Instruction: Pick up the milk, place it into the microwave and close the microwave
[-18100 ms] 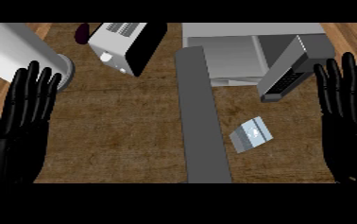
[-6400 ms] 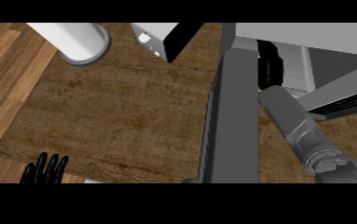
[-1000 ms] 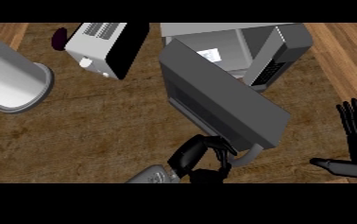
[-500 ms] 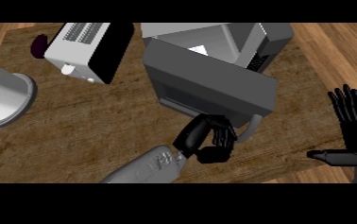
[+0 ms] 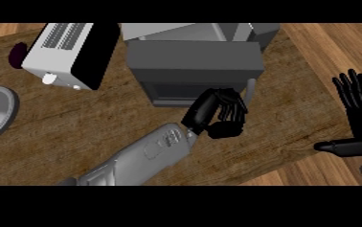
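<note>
A: Microwave (image 5: 194, 70) sits top centre on the brown surface (image 5: 78, 120). Its dark grey door (image 5: 191, 77) faces the view and looks swung almost shut over the front; pale interior walls show just above its top edge.

B: Left robot hand (image 5: 220, 115)?

A: Comes up from lower left on the grey forearm (image 5: 138, 156), black fingers (image 5: 233, 104) curled in, knuckles against the lower right part of the door, next to the door handle (image 5: 249, 89). Nothing visible inside the curl, so closed on nothing.

B: Right robot hand (image 5: 348, 116)?

A: At the right edge, fingers straight and spread upward, thumb out to the side, resting. It holds nothing.

B: Milk?

A: Can't see it anywhere. Not on the surface, not in either robot hand. The door covers the cavity, so whether it's inside I cannot tell.

B: Other stuff?

A: White toaster (image 5: 67, 53) with a black side, upper left, tilted. Small dark purple thing (image 5: 16, 56) just left of it. A grey rounded edge (image 5: 5, 108) at the far left, cut off. Lighter wood floor (image 5: 322, 44) at right.
</note>
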Motion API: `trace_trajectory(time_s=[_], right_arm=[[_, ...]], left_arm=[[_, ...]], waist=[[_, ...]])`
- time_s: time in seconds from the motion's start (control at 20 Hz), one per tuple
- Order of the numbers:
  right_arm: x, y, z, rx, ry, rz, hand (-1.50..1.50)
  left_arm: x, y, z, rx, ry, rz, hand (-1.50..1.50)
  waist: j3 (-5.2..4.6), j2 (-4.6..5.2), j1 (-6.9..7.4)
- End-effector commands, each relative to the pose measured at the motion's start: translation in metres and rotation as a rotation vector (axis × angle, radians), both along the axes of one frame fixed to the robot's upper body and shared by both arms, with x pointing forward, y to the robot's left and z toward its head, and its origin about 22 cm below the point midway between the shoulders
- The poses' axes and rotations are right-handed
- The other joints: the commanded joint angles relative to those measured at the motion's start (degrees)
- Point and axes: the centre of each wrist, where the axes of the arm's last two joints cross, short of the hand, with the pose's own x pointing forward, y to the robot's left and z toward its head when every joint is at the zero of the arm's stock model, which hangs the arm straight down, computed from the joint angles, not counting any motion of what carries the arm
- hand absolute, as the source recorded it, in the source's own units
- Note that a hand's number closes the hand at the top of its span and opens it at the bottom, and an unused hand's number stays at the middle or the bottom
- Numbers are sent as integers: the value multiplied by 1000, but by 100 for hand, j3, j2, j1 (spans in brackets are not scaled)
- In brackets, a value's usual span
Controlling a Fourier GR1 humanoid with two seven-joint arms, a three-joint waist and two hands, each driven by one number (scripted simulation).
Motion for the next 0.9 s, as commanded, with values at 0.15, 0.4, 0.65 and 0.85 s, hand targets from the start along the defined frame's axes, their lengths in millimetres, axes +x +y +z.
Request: trace_trajectory(time_s=[0.15,0.4,0.65,0.85], right_arm=[[16,5,21,39,-61,119,-150],[29,15,35,53,-76,183,-150],[38,18,51,40,-96,224,-150],[46,29,64,57,-109,314,-150]], left_arm=[[24,-12,32,-29,-63,46,150],[36,-15,46,-31,-62,76,150],[46,-17,58,-37,-78,111,150],[53,-20,72,-59,-96,123,150]], waist=[[22,93,-281],[30,169,-434],[47,235,-551],[60,288,-629]])
